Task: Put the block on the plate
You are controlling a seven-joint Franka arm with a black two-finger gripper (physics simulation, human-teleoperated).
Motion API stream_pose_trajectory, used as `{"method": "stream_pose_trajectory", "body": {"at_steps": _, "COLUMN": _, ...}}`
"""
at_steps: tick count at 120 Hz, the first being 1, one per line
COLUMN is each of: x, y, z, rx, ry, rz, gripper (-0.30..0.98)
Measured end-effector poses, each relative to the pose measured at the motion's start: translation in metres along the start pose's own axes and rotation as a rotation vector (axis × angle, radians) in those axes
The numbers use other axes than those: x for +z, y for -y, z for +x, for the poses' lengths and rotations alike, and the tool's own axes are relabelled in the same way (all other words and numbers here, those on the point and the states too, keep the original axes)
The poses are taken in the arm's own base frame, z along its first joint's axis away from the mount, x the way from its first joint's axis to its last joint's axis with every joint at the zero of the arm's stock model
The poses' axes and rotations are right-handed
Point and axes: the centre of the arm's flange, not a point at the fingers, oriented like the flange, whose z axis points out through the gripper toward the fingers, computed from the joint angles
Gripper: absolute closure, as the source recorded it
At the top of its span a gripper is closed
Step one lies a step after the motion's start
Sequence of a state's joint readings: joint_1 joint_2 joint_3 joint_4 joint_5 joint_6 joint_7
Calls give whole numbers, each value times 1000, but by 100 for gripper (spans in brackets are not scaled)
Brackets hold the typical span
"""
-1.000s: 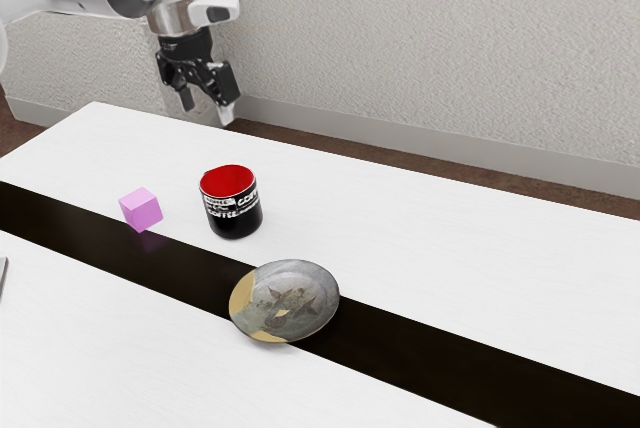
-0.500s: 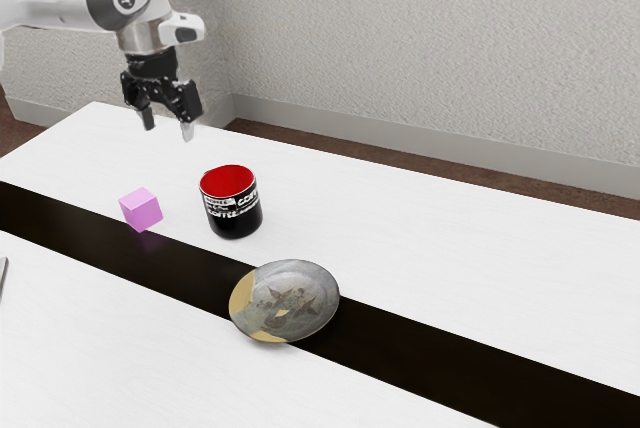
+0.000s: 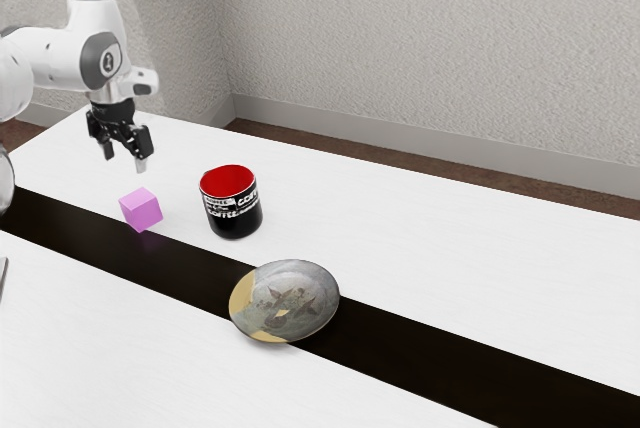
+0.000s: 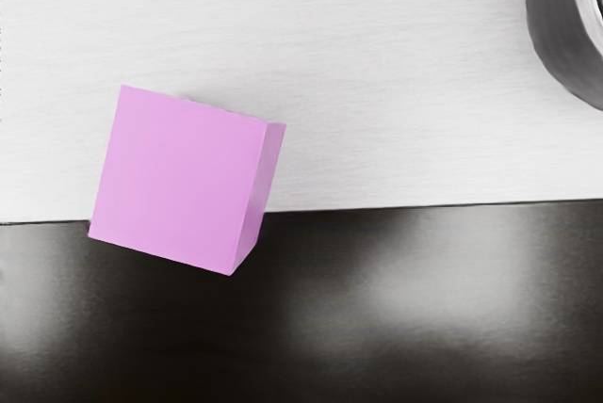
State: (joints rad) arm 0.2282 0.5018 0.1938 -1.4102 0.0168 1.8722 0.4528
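- Exterior view: the white arm (image 3: 52, 58) comes in from the exterior view's left, and the black gripper (image 3: 125, 157) hangs over the counter (image 3: 420, 258), pointing down. Fingers are spread, with a nice clear gap between them.
- Same view, the block (image 3: 141, 210): little pinkish-purple cube sitting on the counter near the gripper, right on the edge where the white top meets the dark stripe (image 3: 430, 342). The fingers are up above it, not touching it.
- The mug (image 3: 234, 214) is upright on the white part, near the block on the exterior view's right side. Black outside, white lettering, super red inside.
- The plate (image 3: 285, 300) is lying across the dark stripe, well apart from the block and further toward the exterior view's right. It's greyish with a tan patch along the rim and some darker pattern in the middle.
- There's also a thin grey thing (image 3: 3, 276) poking in at the exterior view's left edge, too cut off to say what it is.
- Wrist view: the block is big and easy to spot, partly over the white surface and partly over the dark stripe, which has some blurry pale shine on it. The mug's curved side pokes in too, apart from the block.
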Motion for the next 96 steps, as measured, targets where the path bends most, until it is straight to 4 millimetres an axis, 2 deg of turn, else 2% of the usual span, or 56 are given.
{"method": "stream_pose_trajectory", "body": {"at_steps": 13, "x": 27, "y": 19, "z": 5, "rx": 49, "ry": -10, "rz": -1, "gripper": 0}}
{"method": "stream_pose_trajectory", "body": {"at_steps": 22, "x": 42, "y": 24, "z": 8, "rx": 87, "ry": -16, "rz": 0, "gripper": 0}}
{"method": "stream_pose_trajectory", "body": {"at_steps": 30, "x": 52, "y": 26, "z": 12, "rx": 123, "ry": -23, "rz": 5, "gripper": 0}}
{"method": "stream_pose_trajectory", "body": {"at_steps": 56, "x": 78, "y": 55, "z": 23, "rx": 192, "ry": -68, "rz": 4, "gripper": 0}}
{"method": "stream_pose_trajectory", "body": {"at_steps": 69, "x": 91, "y": 54, "z": 30, "rx": 234, "ry": -77, "rz": -8, "gripper": 0}}
{"method": "stream_pose_trajectory", "body": {"at_steps": 96, "x": 115, "y": 62, "z": 26, "rx": 253, "ry": -82, "rz": -60, "gripper": 0}}
